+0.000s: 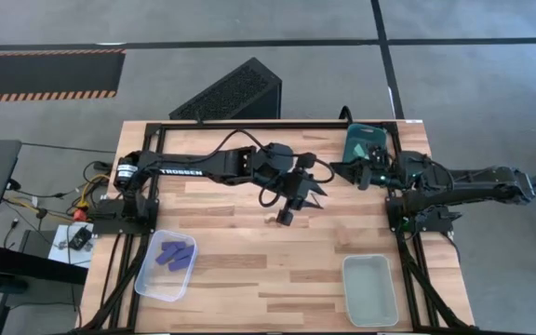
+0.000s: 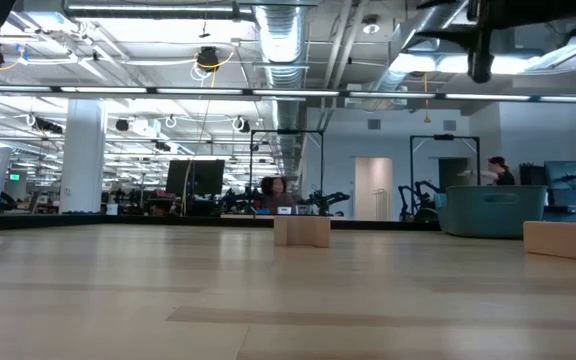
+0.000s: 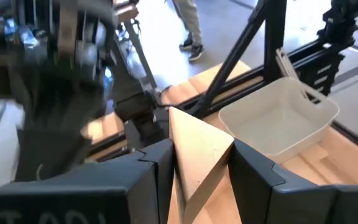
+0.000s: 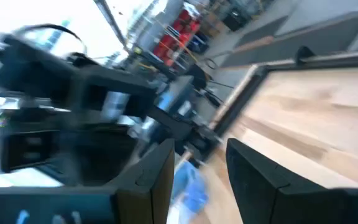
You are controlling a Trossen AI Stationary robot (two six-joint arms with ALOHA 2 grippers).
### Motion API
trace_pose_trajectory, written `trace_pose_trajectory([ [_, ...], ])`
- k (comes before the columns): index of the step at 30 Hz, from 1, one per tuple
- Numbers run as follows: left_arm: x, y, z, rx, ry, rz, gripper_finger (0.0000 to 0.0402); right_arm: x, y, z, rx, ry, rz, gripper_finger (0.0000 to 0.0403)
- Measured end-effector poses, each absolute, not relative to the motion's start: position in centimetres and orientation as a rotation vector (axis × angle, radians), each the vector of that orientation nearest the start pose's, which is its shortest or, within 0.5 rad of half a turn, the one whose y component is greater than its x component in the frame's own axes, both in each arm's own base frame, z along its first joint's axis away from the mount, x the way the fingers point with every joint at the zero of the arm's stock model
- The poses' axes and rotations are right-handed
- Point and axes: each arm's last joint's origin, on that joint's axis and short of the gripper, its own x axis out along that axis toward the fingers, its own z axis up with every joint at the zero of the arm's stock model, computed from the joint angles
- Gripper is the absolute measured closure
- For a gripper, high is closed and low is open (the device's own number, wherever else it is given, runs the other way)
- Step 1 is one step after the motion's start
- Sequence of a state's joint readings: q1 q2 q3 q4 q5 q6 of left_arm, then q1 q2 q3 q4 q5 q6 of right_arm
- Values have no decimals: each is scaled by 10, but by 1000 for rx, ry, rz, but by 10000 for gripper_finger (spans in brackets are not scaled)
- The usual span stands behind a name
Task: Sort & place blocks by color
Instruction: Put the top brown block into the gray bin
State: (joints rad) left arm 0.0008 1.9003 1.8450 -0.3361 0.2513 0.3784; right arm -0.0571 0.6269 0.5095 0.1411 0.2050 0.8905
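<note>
Two arms reach over the wooden table [image 1: 277, 270] from opposite sides. The left gripper [image 1: 307, 195] hangs above the middle of the table, near its far half, and is closed on a tan wooden block [image 3: 194, 152]; the left wrist view shows this wedge-shaped piece clamped between the two dark fingers [image 3: 154, 171], its pointed end sticking forward past them. The right gripper [image 1: 359, 172] is up near the far right corner of the table, just beside a teal bin [image 1: 366, 141] that stands at the far edge. In the right wrist view its fingers [image 4: 250, 168] stand apart with nothing visible between them, so it holds nothing.

Several dark blue-purple blocks [image 1: 175, 254] lie together in a clear bin [image 1: 147, 279] at the near left of the table. A second bin [image 1: 370, 290], pale and clear-looking, sits at the near right; whether anything lies in it I cannot tell. A small tan piece [image 1: 268, 220] lies on the bare table just beside the left gripper's shadowed end, near the table's middle. From table height this looks like a low tan arch block [image 2: 301, 231] standing upright on the boards, with another tan block [image 2: 566, 240] farther to the picture's right and the teal bin behind it.

Beyond the table, the left wrist view shows a person's legs and shoes [image 3: 191, 31] on the floor. A dark slatted box [image 1: 231, 93] lies on the floor behind the table's far edge.
</note>
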Motion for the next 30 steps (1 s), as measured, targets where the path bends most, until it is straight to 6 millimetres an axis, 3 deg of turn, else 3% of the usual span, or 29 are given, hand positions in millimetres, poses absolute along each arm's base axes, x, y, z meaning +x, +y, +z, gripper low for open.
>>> trace_pose_trajectory([
  [9, 461, -19, 358, 207, 219, -309, 296, 152, -15, 284, 924, -73, -275, 237],
  [18, 495, -62, 319, 62, 116, -349, 296, 148, -17, 277, 925, 6, -276, 237],
  [30, 525, -96, 254, -136, 77, -393, 295, 126, -23, 268, 906, 91, -389, 237],
])
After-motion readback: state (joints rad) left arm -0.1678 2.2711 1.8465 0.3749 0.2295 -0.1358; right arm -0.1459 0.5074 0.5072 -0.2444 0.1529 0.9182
